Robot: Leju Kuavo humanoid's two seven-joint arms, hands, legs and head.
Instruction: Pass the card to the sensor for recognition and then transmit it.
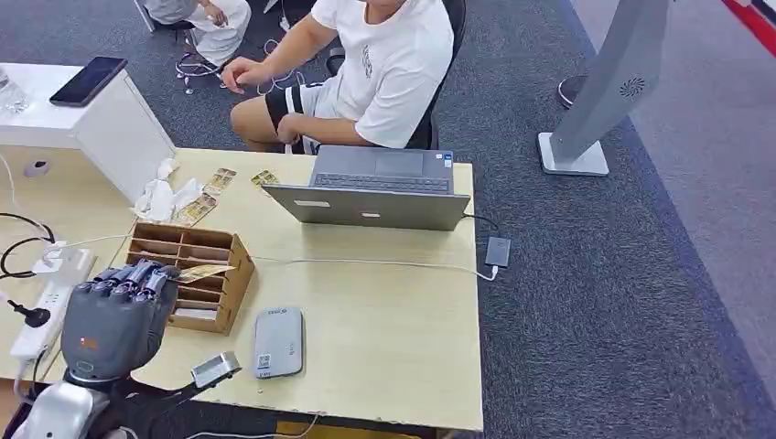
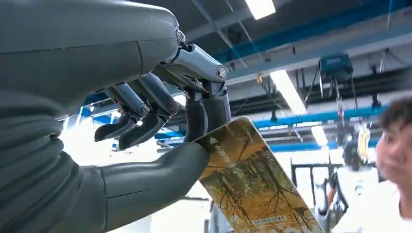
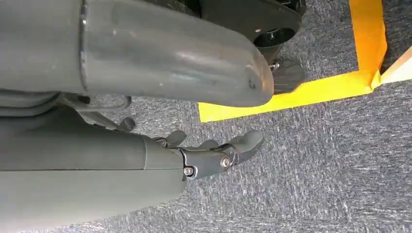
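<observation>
— Card [image 2: 252, 184] status: I'm holding it pinched at one short end between the left hand's [image 1: 117, 315] thumb and the fingers [image 2: 206, 114]; the other fingers are curling loosely beside them. In the head view it's poking out at lower left of the frame, over the wooden card rack [image 1: 197, 274].

— How is it going to handle?

— I'm judging it thin, light and stiff, with a glossy face that may slip if I'm twisting it. I'm gripping only the end, so the printed face is staying free for the sensor [image 1: 277, 341], the grey pad lying on the worktop [image 1: 384, 320] at lower centre.

— Counts?

— I'm counting one card in hand and one sensor pad. A few loose cards [image 1: 220, 181] are lying at upper left of the worktop; I can't tell exactly how many. One laptop [image 1: 375, 187], one person seated behind it.

— Right hand?

— The right hand [image 3: 214, 155] is hanging over the carpet, fingers loosely apart, holding nothing.
</observation>
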